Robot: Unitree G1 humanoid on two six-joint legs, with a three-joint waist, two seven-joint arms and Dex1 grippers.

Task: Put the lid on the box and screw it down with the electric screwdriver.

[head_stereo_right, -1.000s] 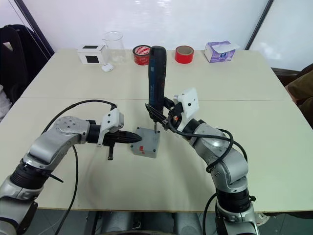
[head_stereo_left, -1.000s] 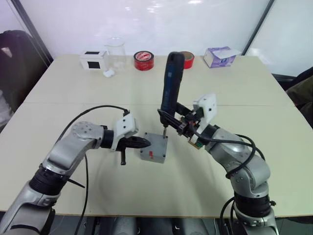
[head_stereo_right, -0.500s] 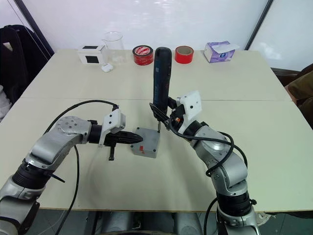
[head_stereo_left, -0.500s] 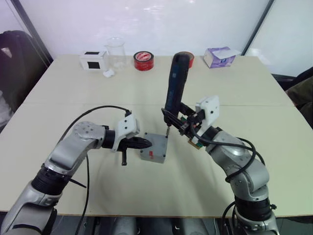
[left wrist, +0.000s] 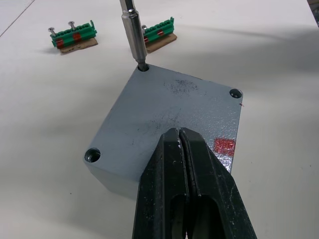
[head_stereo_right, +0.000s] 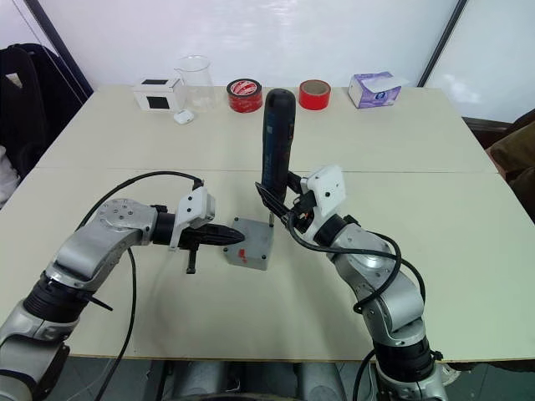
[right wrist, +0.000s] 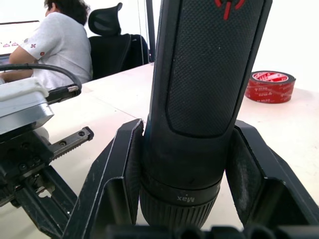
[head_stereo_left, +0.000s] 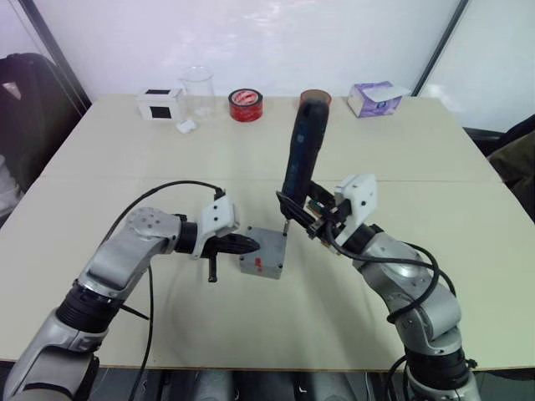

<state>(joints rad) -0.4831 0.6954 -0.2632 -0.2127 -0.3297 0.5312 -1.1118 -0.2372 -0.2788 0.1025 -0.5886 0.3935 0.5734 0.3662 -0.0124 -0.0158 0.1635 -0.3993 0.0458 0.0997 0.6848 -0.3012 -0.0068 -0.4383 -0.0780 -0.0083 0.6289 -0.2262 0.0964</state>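
Lid [left wrist: 174, 112] sits flush on the grey box [head_stereo_left: 262, 255] mid-table, steadied by the left gripper [left wrist: 183, 149], fingers pressed together on its top, while the right gripper [right wrist: 184, 164] clamps the electric screwdriver [head_stereo_left: 301, 159] upright, bit in a corner hole.

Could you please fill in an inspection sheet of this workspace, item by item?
Surface: beige table, two boards with a seam across.
Job's things: flat grey lid seated on small grey box; black pen-shaped electric screwdriver near upright, bit in a corner screw hole.
Clutter: white box with black square, clear beaker, two red tape rolls, tissue pack, two green terminal blocks.
Grippers: left gripper shut, tips on the lid; right gripper clamps the screwdriver.
Cables: black cable loops over the left arm.
Surroundings: seated person, office chair.
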